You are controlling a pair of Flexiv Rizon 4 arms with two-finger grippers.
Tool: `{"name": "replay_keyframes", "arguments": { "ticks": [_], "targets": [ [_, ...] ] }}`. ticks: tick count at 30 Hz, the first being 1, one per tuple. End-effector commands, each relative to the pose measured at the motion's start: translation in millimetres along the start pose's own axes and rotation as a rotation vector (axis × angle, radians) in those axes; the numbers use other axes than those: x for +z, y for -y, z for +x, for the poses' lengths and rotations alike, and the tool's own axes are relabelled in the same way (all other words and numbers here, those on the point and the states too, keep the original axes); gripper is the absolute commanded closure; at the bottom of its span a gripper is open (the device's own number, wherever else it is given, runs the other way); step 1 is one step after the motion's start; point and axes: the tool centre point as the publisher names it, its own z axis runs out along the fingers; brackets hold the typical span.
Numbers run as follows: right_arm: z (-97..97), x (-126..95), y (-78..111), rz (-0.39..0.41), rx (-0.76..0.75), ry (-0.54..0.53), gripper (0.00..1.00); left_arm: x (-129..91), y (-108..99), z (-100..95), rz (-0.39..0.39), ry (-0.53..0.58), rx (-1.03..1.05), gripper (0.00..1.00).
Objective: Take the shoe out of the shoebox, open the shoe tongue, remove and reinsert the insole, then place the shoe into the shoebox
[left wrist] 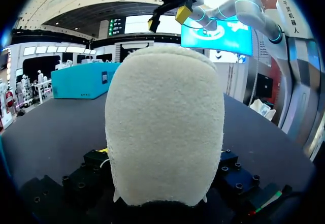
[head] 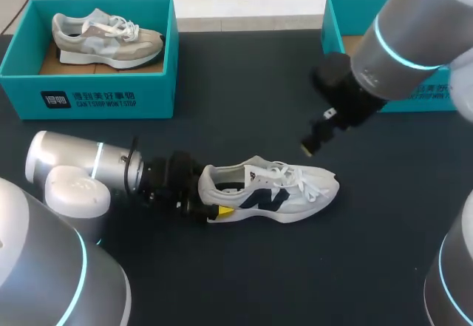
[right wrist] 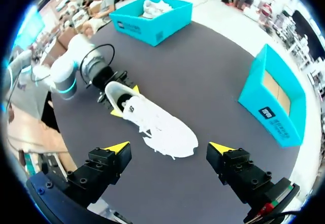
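Observation:
A white shoe (head: pixel 270 191) with a navy logo lies on its sole in the middle of the black table, toe pointing right. My left gripper (head: pixel 211 194) is shut on its heel, with a yellow tip against each side (right wrist: pixel 124 101). The fleecy heel (left wrist: pixel 165 127) fills the left wrist view and hides the fingers there. My right gripper (head: pixel 318 137) hangs open in the air above the shoe's front, holding nothing (right wrist: pixel 169 149); the shoe (right wrist: pixel 160 125) lies below and ahead of it. It also shows above the heel as the right gripper (left wrist: pixel 168 17). The laces look loose.
A teal shoebox (head: pixel 89 93) at the back left holds a grey shoe (head: pixel 107 38). A second teal shoebox (head: pixel 341 17) stands at the back right, partly hidden by my right arm; its cardboard floor (right wrist: pixel 277 94) shows bare.

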Motion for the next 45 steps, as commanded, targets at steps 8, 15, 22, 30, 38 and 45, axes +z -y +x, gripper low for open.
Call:
{"name": "replay_keyframes", "arguments": {
  "ticks": [8,15,22,30,38,45],
  "targets": [
    [45.5,35,-31.2,0.021,0.334,0.219,0.00,0,-5,-0.3,-0.002,-0.002,-0.001,1.00],
    [62.0,58,-30.3,0.087,0.385,0.249,0.00,0,-5,-0.3,-0.002,-0.002,-0.001,1.00],
    [69.8,66,-29.0,0.111,0.403,0.287,0.00,0,-5,-0.3,-0.002,-0.002,-0.001,1.00],
    [69.8,66,-29.0,0.111,0.403,0.287,0.00,0,-5,-0.3,-0.002,-0.002,-0.001,1.00],
    [79.2,76,-38.7,0.109,0.593,0.343,0.00,0,-5,-0.3,-0.002,-0.002,-0.001,1.00],
    [83.2,94,-39.2,0.159,0.658,0.359,0.00,0,-5,-0.3,-0.002,-0.002,-0.001,1.00]
  ]
}}
